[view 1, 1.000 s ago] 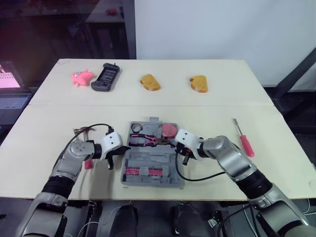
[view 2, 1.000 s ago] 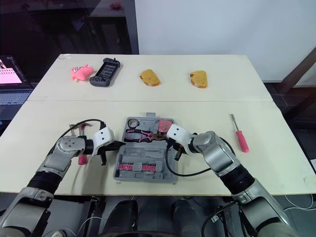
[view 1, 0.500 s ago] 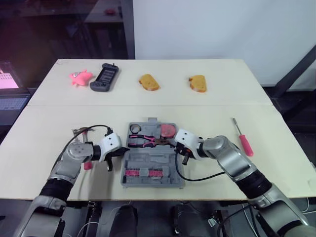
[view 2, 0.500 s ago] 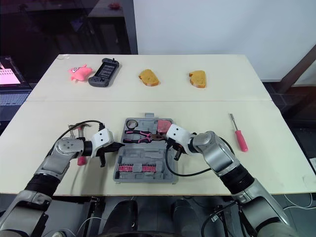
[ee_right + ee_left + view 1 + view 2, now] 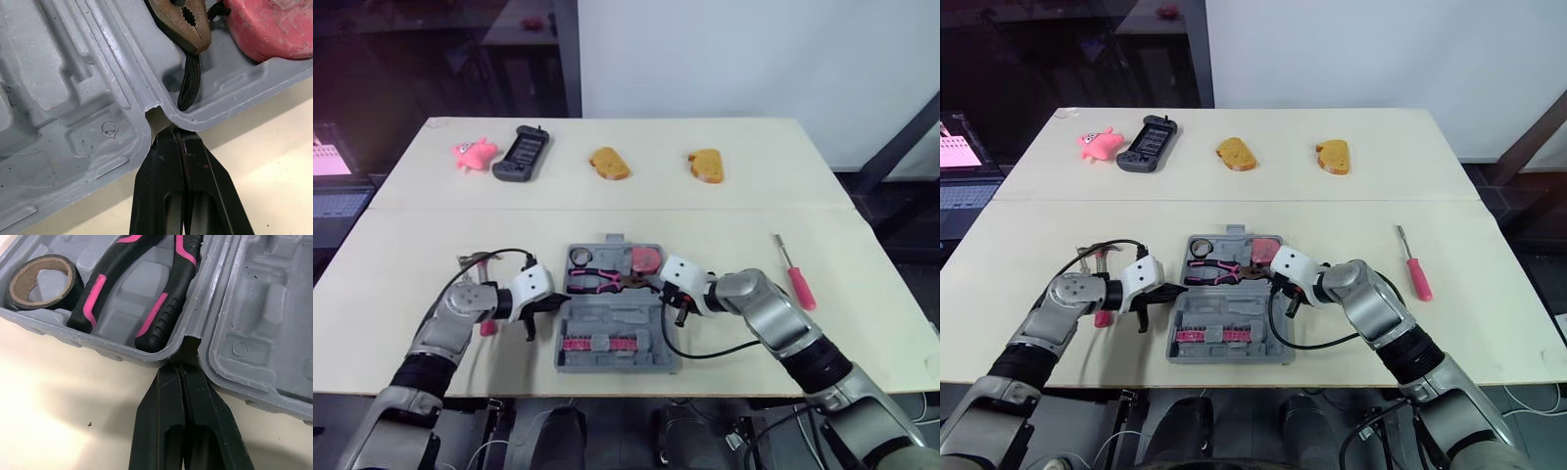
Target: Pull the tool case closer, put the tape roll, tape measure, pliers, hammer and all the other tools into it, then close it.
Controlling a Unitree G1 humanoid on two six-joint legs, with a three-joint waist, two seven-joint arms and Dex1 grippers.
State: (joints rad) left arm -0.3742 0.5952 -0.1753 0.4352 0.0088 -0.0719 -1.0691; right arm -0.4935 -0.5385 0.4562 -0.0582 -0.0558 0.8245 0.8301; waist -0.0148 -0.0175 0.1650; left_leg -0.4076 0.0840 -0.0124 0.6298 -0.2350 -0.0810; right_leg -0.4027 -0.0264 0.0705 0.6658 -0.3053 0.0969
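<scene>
Fingers of left gripper [image 5: 182, 373] and right gripper [image 5: 179, 135] pressed together, tips lodged in opposite hinge notches of open tool case [image 5: 612, 315], evidently to drag it nearer; screwdriver [image 5: 796, 275] well beyond right fingertips.

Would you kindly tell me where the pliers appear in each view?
Left eye view: pliers in the case's far half.
Right eye view: pliers, same far half.
Left wrist view: their handles, beside the tape roll.
Right wrist view: their metal head, beside the tape measure.
Shared landmark: the case's hinge.
</scene>
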